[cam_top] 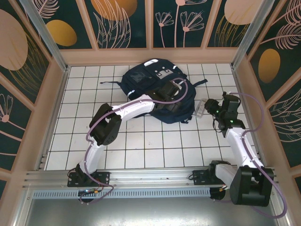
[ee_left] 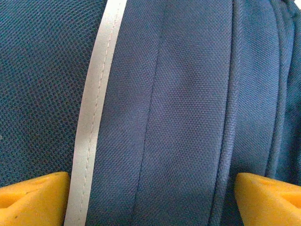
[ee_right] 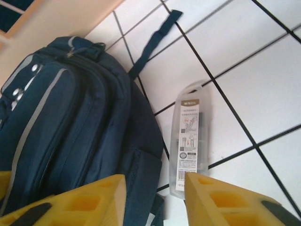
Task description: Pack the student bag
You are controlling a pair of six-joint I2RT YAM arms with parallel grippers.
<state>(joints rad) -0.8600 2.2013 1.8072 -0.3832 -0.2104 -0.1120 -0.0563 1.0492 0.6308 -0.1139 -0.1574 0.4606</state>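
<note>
Left tool [ee_left: 150, 205]: yellow fingers spread wide, pinching nothing; whether they touch the cloth below, I cannot tell
Under the left tool: the large navy-blue fabric backpack [ee_left: 188, 94], its weave running across the whole gap between the fingers; a pale grey reflective stripe [ee_left: 91, 117] passes just inside the tool's left finger
Right tool [ee_right: 155, 202]: yellow fingers spread apart, gripping nothing
Just ahead of the right tool: a clear oblong plastic case with a printed label [ee_right: 190, 136], flat on the white tiled worktop [ee_right: 263, 84]; its near end lies by the tool's right finger, its long side just beside the backpack's flank
Left of the right tool: the backpack itself, lying on the worktop
Further ahead: a loose navy strap [ee_right: 155, 40] trailing from the backpack's top over the tiles
Done so far: little, I judge; no open compartment shows, and the case is outside the bag
Left to do: likely open a pocket, lift the case, put it in, close up
</note>
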